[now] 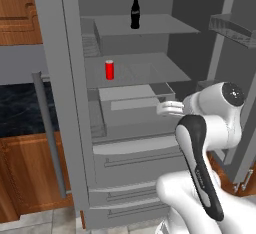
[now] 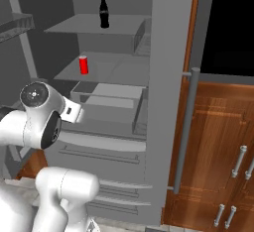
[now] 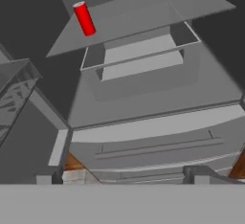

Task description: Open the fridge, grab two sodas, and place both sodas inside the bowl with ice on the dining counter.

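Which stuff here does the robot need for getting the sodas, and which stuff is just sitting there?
Needed for the job:
- the open fridge
- red can on the middle shelf
- black cola bottle on the top shelf

Just there:
- wood cabinets
- black counter top
- dark oven window

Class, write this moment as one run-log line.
fridge: open | bottle: top shelf | can: shelf below | tool: empty, facing shelves | next: probably reach for can
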### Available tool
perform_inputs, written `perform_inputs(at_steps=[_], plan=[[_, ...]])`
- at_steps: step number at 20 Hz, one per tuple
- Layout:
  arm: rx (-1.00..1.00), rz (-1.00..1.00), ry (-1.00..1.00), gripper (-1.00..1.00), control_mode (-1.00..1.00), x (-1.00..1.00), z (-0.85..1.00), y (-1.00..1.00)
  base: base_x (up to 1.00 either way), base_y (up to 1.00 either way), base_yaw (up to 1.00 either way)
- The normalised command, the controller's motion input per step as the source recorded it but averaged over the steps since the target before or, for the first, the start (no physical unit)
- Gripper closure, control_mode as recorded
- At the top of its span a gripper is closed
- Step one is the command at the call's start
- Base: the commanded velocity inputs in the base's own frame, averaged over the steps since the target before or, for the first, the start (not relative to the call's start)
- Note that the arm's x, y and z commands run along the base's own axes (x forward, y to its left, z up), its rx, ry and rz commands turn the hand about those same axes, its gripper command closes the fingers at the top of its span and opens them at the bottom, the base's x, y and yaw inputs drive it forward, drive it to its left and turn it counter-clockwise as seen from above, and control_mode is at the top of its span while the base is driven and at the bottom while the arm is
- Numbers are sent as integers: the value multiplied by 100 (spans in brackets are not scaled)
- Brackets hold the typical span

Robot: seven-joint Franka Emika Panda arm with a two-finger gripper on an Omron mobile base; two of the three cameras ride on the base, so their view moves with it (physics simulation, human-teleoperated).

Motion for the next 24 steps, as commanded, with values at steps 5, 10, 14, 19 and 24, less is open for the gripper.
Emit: perform_inputs(at_steps=[5, 10, 14, 19, 24], plan=[[0, 0, 0, -100, 100, 6, -5, -3, 42, 0, 0], [0, 0, 0, -100, 100, 0, 0, 0, 78, 20, -2], [0, 0, 0, -100, 100, 0, 0, 0, 69, 27, -3], [0, 0, 0, -100, 100, 0, 0, 0, 53, 39, -2], [-3, 20, -47, -100, -100, 9, -8, 59, 0, 0, 0]])
